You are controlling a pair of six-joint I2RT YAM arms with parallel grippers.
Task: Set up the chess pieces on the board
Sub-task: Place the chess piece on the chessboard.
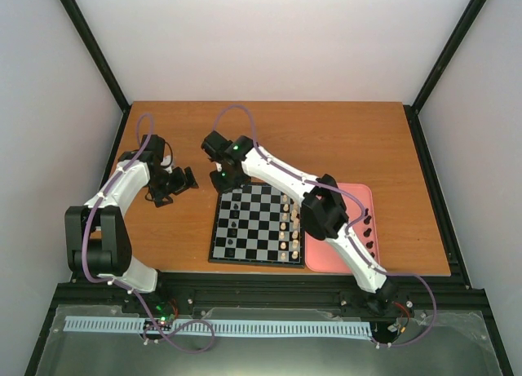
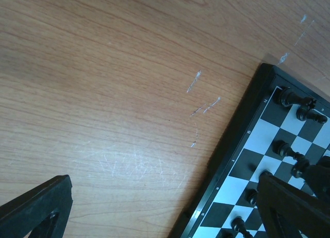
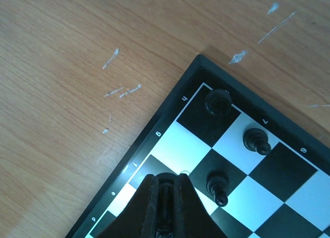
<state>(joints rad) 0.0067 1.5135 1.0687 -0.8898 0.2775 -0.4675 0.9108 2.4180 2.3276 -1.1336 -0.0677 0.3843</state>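
Note:
The board (image 1: 257,225) lies at the table's near middle. Black chess pieces (image 1: 234,221) stand along its left columns, and several more lie on the pink tray (image 1: 356,193). My right gripper (image 1: 223,180) is over the board's far left corner. In the right wrist view it (image 3: 165,180) is shut on a black piece (image 3: 166,182) just above a back-row square of the board (image 3: 170,106). Three black pieces (image 3: 217,102) stand beside it. My left gripper (image 1: 174,185) is open and empty over bare wood left of the board. Its fingers (image 2: 36,212) show wide apart beside the board edge (image 2: 237,129).
Cream-white pieces (image 1: 287,225) stand on the board's right columns. The pink tray touches the board's right side, with loose black pieces (image 1: 371,229) on it. The right arm reaches across the board. Black frame posts stand at the table's back corners.

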